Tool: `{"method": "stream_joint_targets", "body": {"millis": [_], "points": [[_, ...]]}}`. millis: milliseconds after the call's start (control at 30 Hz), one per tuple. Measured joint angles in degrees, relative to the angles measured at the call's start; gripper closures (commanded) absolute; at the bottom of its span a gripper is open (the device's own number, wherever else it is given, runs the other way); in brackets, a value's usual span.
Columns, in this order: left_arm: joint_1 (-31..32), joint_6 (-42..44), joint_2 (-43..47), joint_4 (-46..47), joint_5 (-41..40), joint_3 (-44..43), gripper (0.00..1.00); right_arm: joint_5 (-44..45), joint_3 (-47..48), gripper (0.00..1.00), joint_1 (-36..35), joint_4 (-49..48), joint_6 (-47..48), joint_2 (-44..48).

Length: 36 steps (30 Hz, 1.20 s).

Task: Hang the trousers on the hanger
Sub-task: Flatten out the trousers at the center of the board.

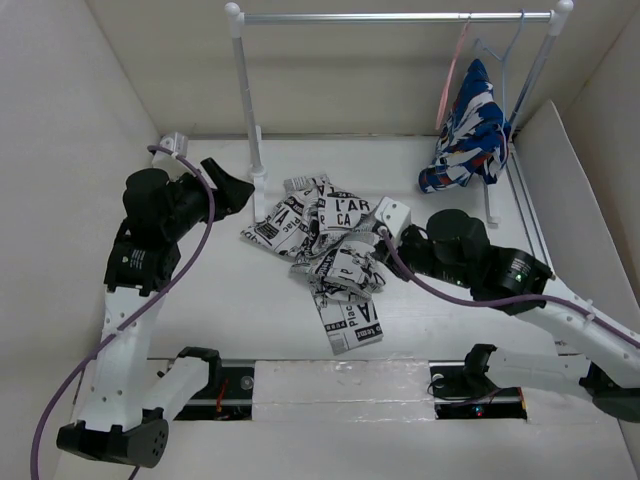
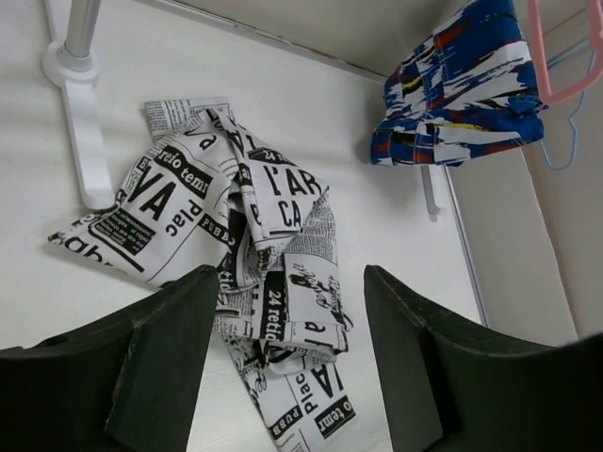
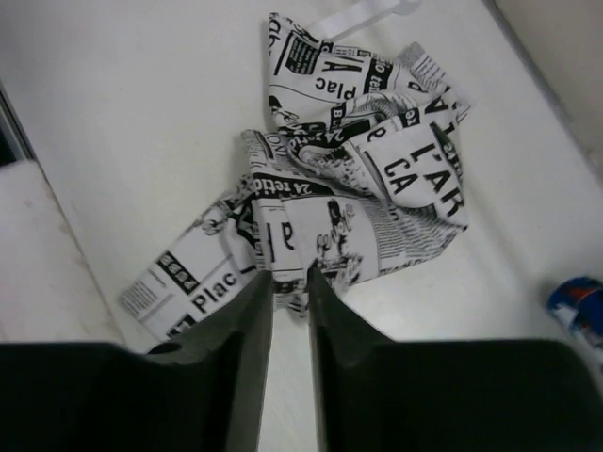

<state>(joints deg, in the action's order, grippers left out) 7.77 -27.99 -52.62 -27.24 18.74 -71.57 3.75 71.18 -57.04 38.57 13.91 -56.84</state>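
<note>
The trousers, white with black newspaper print, lie crumpled on the white table; they also show in the left wrist view and the right wrist view. The pink hanger hangs bare on the rail at the back right and also shows in the left wrist view. My left gripper is open and empty, raised left of the trousers beside the rack's post. My right gripper is at the heap's right edge, its jaws nearly together with only a slit between them and nothing gripped.
A white clothes rack stands at the back, its left post close to my left gripper. A blue, white and red garment hangs on a pale blue hanger next to the pink one. White walls enclose the table.
</note>
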Motion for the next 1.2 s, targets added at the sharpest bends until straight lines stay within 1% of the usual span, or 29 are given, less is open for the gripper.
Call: {"method": "stream_joint_targets", "body": {"millis": [33,67,133,167,233,267,333,367,400,467,500,533,567,633,667,767,800,867,967,1033,1100,1133,1167,1200], "points": [[0.00,-0.46,0.00,0.70,0.13,0.52,0.40,0.13,-0.07,0.88,0.00,-0.02,-0.20,0.02],[0.00,-0.72,0.00,1.22,0.15,1.03,0.43,0.35,-0.09,1.00,0.02,-0.11,-0.52,0.04],[0.00,-1.27,-0.02,1.70,0.00,1.95,0.47,0.48,-0.11,1.00,0.02,-0.13,-0.63,-0.09],[0.00,-1.46,-0.02,1.77,-0.26,2.25,0.51,0.48,-0.09,1.00,0.02,-0.20,-0.63,-0.35],[0.00,-1.64,-0.02,1.68,-0.98,2.60,0.56,0.52,-0.09,1.00,0.02,-0.48,-0.35,-1.57],[0.00,-1.62,-0.02,1.64,-1.40,2.62,0.67,0.61,-0.07,0.90,0.02,-0.55,-0.17,-2.45],[0.00,-1.25,-0.04,1.16,-2.43,2.64,0.86,1.05,0.22,0.69,0.09,-0.50,0.28,-4.81],[0.00,-0.90,-0.04,0.42,-3.26,2.64,0.99,1.38,0.48,0.48,0.22,-0.52,0.63,-6.16],[0.00,-0.52,-0.11,-0.50,-4.39,2.67,1.00,1.64,0.72,0.39,0.35,-0.61,0.79,-7.50],[0.00,0.07,-0.20,-1.73,-7.58,3.32,1.00,2.08,1.25,0.29,0.57,-1.55,1.97,-10.73],[0.00,0.02,-0.07,-1.77,-9.31,4.50,0.98,2.08,1.31,0.27,0.94,-2.34,2.38,-12.44],[0.00,-0.17,0.04,-1.57,-10.69,6.36,0.91,2.08,1.46,0.25,1.40,-3.17,2.82,-14.34],[-0.02,-0.52,0.15,-1.42,-11.69,8.59,0.72,1.97,1.73,0.21,2.10,-3.96,3.19,-16.17],[0.00,-1.51,-0.39,-1.25,-12.52,12.96,0.57,1.46,2.45,0.19,4.28,-6.34,3.78,-20.92],[0.00,-2.45,-0.90,-0.39,-12.59,15.56,0.44,0.90,3.32,0.18,5.64,-7.30,3.98,-23.74],[0.00,-4.94,-3.26,1.81,-12.33,22.38,0.28,-0.63,7.43,0.14,9.29,-9.66,4.83,-33.38],[0.00,-5.62,-4.31,2.99,-12.26,24.22,0.26,-0.81,9.79,0.14,10.19,-9.79,5.11,-37.00],[0.00,-7.02,-6.93,5.27,-12.02,26.51,0.26,-1.20,14.38,0.13,11.52,-10.36,5.64,-43.93],[0.00,-8.24,-13.22,10.14,-11.56,27.41,0.26,-2.14,21.09,0.13,12.63,-11.15,5.84,-53.51],[0.00,-8.72,-18.36,14.36,-11.15,27.43,0.26,-3.39,23.23,0.13,13.25,-11.76,5.66,-57.79],[0.00,-8.94,-23.61,17.68,-10.60,27.39,0.27,-4.04,24.46,0.15,13.77,-12.35,5.35,-60.96],[0.00,-8.98,-26.32,19.23,-10.21,27.30,0.28,-4.07,24.96,0.27,13.92,-12.37,5.35,-61.90],[0.00,-9.03,-28.65,20.44,-9.88,27.23,0.28,-4.20,25.86,0.27,13.97,-12.55,5.09,-63.39],[0.00,-9.11,-31.08,21.33,-9.49,27.02,0.28,-3.87,26.27,0.36,14.29,-12.61,5.11,-64.32]]}}
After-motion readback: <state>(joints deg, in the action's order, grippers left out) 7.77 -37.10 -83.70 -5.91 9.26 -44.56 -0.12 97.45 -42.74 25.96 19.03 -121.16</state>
